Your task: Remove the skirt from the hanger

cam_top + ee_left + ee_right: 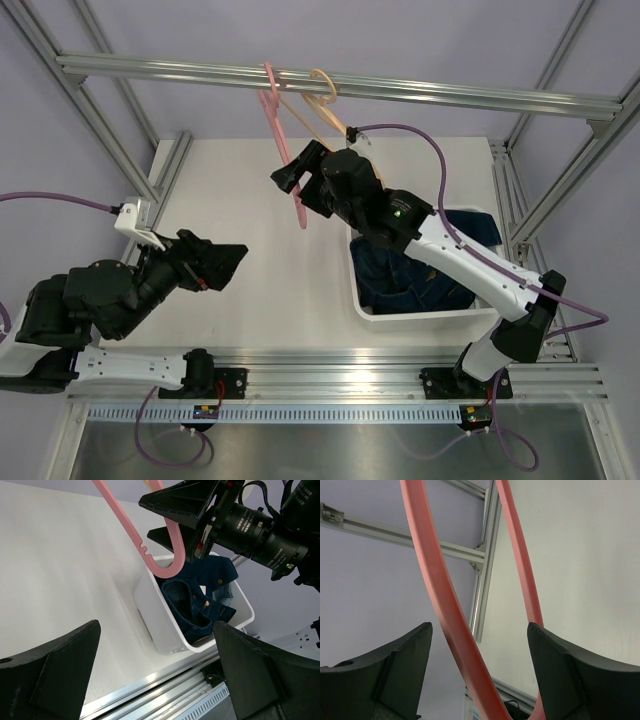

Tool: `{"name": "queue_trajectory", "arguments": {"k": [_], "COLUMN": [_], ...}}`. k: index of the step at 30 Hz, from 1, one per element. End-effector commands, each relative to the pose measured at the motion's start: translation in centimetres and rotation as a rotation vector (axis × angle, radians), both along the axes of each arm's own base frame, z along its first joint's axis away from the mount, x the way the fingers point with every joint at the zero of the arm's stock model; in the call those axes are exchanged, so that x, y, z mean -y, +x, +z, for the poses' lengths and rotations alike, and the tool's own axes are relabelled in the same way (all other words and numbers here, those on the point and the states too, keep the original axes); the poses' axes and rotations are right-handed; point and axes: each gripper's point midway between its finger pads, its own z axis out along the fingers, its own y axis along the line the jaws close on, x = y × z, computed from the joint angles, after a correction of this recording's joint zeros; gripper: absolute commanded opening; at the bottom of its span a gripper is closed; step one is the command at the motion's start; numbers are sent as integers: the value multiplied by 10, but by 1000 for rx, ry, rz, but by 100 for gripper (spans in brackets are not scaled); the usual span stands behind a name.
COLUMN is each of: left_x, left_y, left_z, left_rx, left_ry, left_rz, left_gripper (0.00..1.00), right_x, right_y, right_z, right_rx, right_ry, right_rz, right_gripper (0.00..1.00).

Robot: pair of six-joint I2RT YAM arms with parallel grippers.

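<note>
— Where is the skirt [192, 605]?

— Crumpled in the white bin [155, 615] on the right side of the counter [250, 300], dark denim with brass buttons showing. It is off the pink hanger [278, 130], which hangs bare from the overhead rail [450, 92] beside a tan hanger [325, 85].

— And the right gripper [302, 190]?

— Raised over the counter at the hanger's lower end, jaws spread wide. The wrist view shows one hanger arm passing through the gap between them, the other beyond the fingertips; I cannot tell whether either pad touches the plastic. The skirt lies well below and behind these jaws, apart from them.

— The left gripper [222, 265]?

— It hovers high at the left of the counter, jaws wide with nothing in them, pointed toward the bin. The skirt sits well apart from them, framed between the two fingers in the wrist view.
</note>
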Motion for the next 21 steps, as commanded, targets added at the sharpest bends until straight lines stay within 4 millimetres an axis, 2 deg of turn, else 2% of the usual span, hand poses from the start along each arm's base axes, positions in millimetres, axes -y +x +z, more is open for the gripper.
{"name": "queue_trajectory", "arguments": {"k": [1, 13, 21], "left_x": [7, 14, 24], "left_y": [1, 2, 5], "left_z": [7, 4, -6], "left_rx": [9, 10, 1], "left_ry": [-34, -20, 33], "left_rz": [-1, 3, 23], "left_gripper": [99, 99, 99], "right_x": [20, 36, 67], "right_y": [-3, -26, -36], "right_z": [29, 29, 20], "right_rx": [92, 172, 193], "right_ry": [-47, -234, -357], "right_rz": [-30, -37, -91], "right_gripper": [84, 84, 84]}}
